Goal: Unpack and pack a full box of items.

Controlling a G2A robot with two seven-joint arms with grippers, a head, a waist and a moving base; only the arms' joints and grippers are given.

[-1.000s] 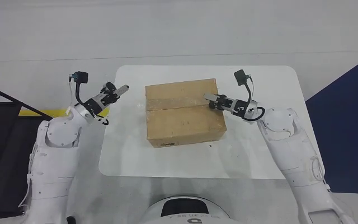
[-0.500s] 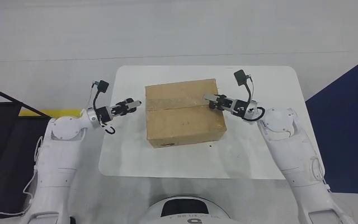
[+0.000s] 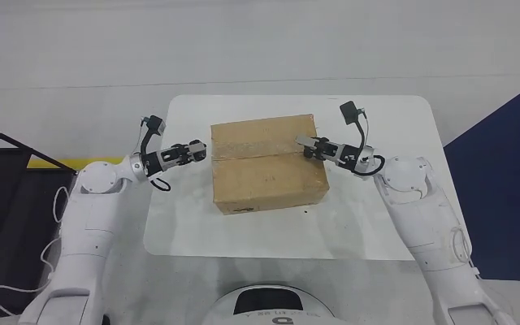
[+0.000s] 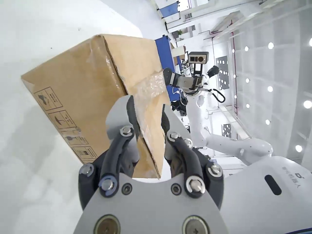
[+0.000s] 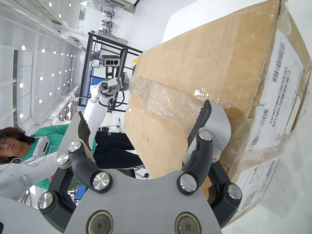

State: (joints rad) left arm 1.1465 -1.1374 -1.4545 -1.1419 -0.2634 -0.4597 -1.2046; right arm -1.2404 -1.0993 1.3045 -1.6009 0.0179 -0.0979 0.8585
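Note:
A closed brown cardboard box (image 3: 268, 162) with a clear-taped seam along its top sits mid-table. My left gripper (image 3: 200, 149) is closing, level with the left end of that seam, its tips just short of the box's left side. In the left wrist view the box (image 4: 85, 79) has its upper edge lined up between the left gripper's (image 4: 147, 115) fingers. My right gripper (image 3: 305, 144) hangs open over the right end of the seam. In the right wrist view the right gripper (image 5: 143, 122) is spread wide above the taped top of the box (image 5: 207, 62), whose end carries white labels.
The white table (image 3: 366, 219) has bare room around the box on all sides. A black frame (image 3: 16, 162) stands off the table's left side and a blue panel (image 3: 487, 162) off its right.
My left arm has swung in from the table's left edge toward the box, ending at its left side. The right arm and the box have not moved.

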